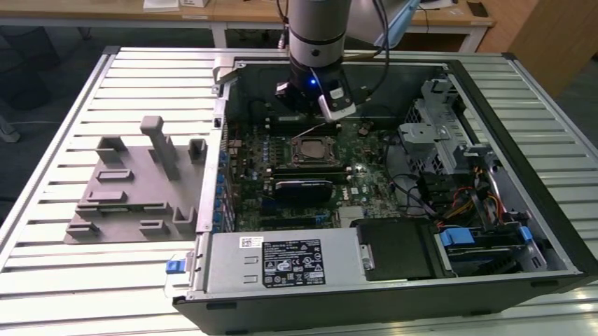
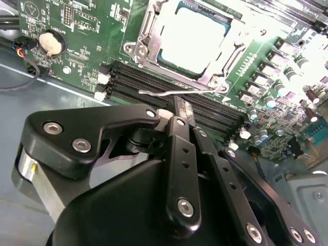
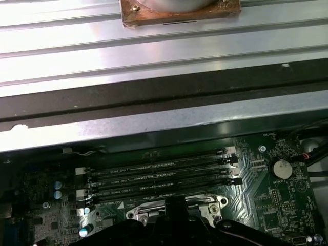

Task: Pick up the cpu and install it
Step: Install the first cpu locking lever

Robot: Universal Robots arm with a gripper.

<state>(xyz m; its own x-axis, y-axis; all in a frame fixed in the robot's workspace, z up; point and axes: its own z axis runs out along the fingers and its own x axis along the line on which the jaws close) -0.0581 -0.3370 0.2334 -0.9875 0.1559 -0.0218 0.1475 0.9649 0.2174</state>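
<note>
Exterior view: an open black computer case (image 1: 393, 308) lies on its side on a table (image 1: 140, 84) of pale ribbed metal slats. The arm's grey column is cut off by the picture's upper edge. The gripper (image 1: 325, 117) hangs over the green motherboard (image 1: 374, 175), just beyond the socket, towards the case's far wall. The cpu (image 1: 309, 149) sits in that socket, a small square with a dull silver top inside a metal frame, its edges hard to make out. The gripper is closed, and nothing can be seen held in it. To the exterior view's left, a flat grey plastic holder plate (image 1: 131, 203) with upright blocks lies on the slats, apart from the case

Second wrist view: the gripper's (image 2: 177, 105) matte black linkage bars, dotted with bright screw heads, hide much of the board. Just past its tip run four long black memory slots (image 2: 154, 82) and a thin bent wire lever (image 2: 164, 94); whether tip and lever touch cannot be told. Beyond them the cpu (image 2: 192, 36) is seated in its steel socket frame (image 2: 141, 51), smooth and glaring white. A round silver coin battery (image 2: 51, 43) sits well aside

First wrist view: the gripper (image 3: 174, 210), a dark shape cut off at the edge, covers the socket's middle, with the socket frame's (image 3: 215, 201) shiny corners showing on either side. Near it are the memory slots (image 3: 159, 174) and the coin battery (image 3: 279, 168), then the table's slats (image 3: 154, 56) and a copper-coloured plate (image 3: 179, 13), cut off
</note>
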